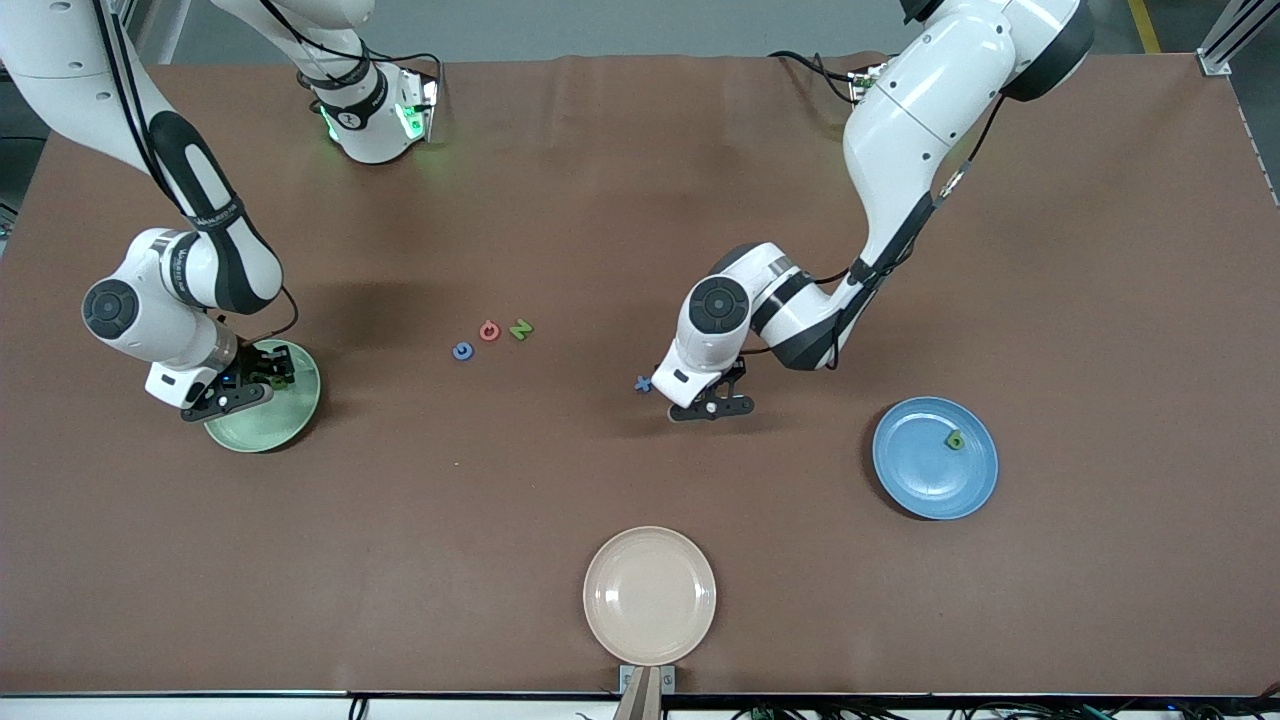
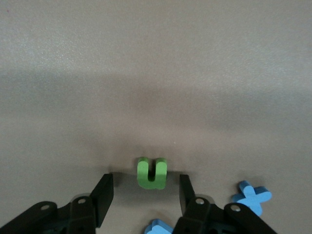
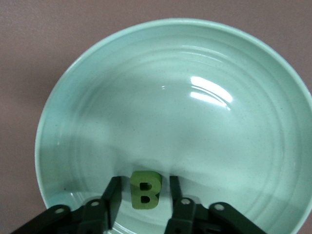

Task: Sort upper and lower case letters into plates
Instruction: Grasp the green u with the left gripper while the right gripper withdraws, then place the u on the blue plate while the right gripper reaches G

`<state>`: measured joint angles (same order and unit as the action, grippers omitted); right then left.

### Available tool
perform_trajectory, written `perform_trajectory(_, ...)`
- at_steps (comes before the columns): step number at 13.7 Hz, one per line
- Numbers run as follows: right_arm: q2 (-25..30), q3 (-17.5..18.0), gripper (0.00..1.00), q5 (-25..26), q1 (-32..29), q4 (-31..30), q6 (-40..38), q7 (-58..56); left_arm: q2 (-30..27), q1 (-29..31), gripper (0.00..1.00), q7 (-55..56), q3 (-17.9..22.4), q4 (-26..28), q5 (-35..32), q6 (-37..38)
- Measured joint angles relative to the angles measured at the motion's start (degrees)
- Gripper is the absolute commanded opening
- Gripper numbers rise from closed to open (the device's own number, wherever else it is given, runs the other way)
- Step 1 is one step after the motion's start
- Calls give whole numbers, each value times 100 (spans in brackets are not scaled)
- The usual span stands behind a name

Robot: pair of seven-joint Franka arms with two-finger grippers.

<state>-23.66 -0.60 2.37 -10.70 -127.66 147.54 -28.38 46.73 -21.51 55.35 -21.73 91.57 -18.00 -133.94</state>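
Observation:
My right gripper (image 1: pixel 232 392) is open over the pale green plate (image 1: pixel 268 428). In the right wrist view its fingers (image 3: pixel 115 195) stand apart on either side of a green letter B (image 3: pixel 145 190), with a gap on each side; the B rests in the plate (image 3: pixel 204 126). My left gripper (image 1: pixel 712 403) is open, low over the table. In the left wrist view a green letter u (image 2: pixel 152 173) lies between its fingertips (image 2: pixel 184 187), untouched. A blue x (image 1: pixel 643 383) lies beside it, also in the left wrist view (image 2: pixel 251 197). The blue plate (image 1: pixel 925 475) holds one green letter (image 1: pixel 955 440).
A blue letter (image 1: pixel 462 351), a red letter (image 1: pixel 489 330) and a green N (image 1: pixel 520 328) lie together mid-table. A cream plate (image 1: pixel 650 595) sits at the edge nearest the front camera. Another blue piece (image 2: pixel 158 227) shows partly under the left gripper.

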Motion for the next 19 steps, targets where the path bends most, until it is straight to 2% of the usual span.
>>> perform_trajectory(2,114,30,98,0,5,62,-356,0,4,0,32,-1,16,-2,0,-39)
perform_trajectory(5,598,98,98,-15,172,276,-1256,379,-6,3,7,-1,55,-18,1,-42)
perform_trajectory(8,878,127,97,-29,671,301,-1552,1997,-13,40,5,10,151,-74,0,-100)
perform_trajectory(10,871,149,97,-62,1106,266,-1555,3323,-129,346,5,0,286,-169,-3,-94)
perform_trajectory(13,854,164,96,-721,1750,217,-1521,4696,-450,1091,5,-194,310,-165,-226,281)
perform_trajectory(15,823,165,96,-1051,2103,203,-1273,5325,-608,1460,5,-250,306,-132,-438,629)
perform_trajectory(19,568,164,95,-1121,2498,-10,-538,6317,-822,1961,7,-530,315,-18,-506,1138)
